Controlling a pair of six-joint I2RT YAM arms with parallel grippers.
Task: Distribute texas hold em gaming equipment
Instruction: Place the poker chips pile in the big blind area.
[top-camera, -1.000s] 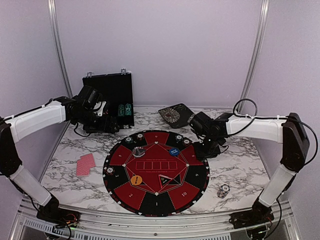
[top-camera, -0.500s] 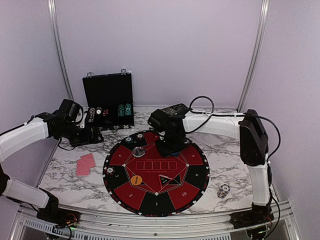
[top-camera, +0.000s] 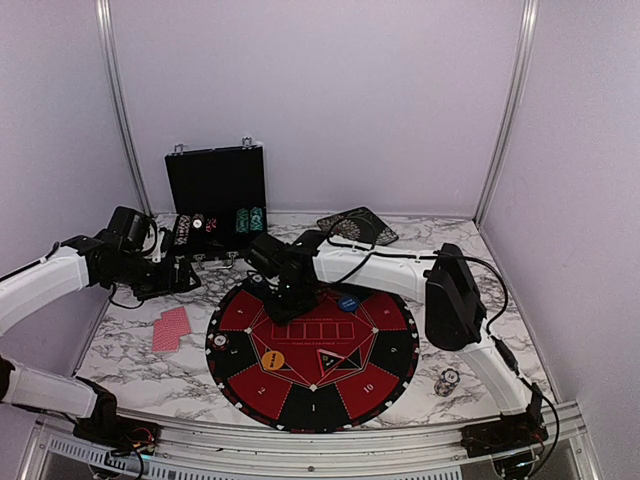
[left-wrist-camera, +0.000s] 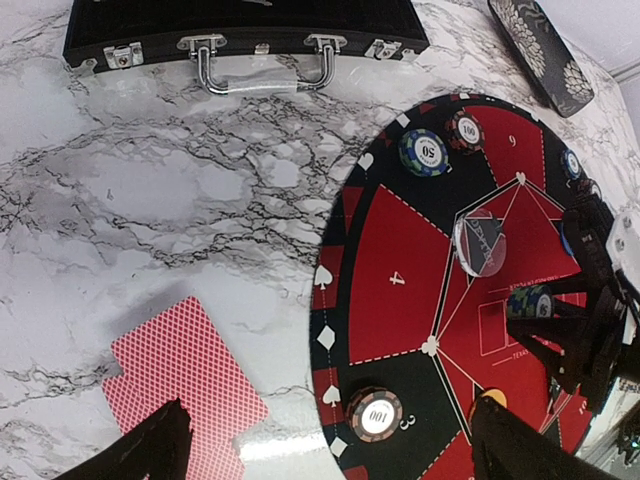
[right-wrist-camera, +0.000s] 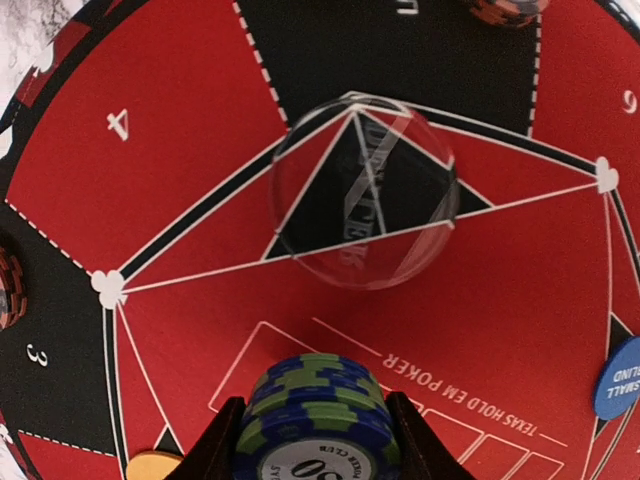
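Note:
In the right wrist view a stack of blue-and-green poker chips (right-wrist-camera: 315, 420) sits between my right gripper's fingers (right-wrist-camera: 222, 445), over the red middle of the mat near a clear button disc (right-wrist-camera: 365, 190). From the top camera my right gripper (top-camera: 288, 290) is over the mat's upper left. My left gripper (left-wrist-camera: 335, 450) hangs open above the marble beside the mat's left edge, with red-backed cards (left-wrist-camera: 185, 375) and a chip (left-wrist-camera: 375, 413) below it. Two more chips (left-wrist-camera: 424, 152) lie at the mat's rim. An orange disc (top-camera: 272, 358) and a blue disc (top-camera: 348, 302) lie on the mat.
The round red-and-black mat (top-camera: 300, 400) fills the table's middle. The open black case (top-camera: 215, 195) stands at the back left with chips (top-camera: 248, 220) in it. A black patterned object (top-camera: 355, 228) lies at the back. A white-black chip stack (top-camera: 448, 381) sits on the marble at the right.
My right arm has swung left across the mat, from its right edge to its upper left, with the chips. My left arm has drawn back left, away from the case.

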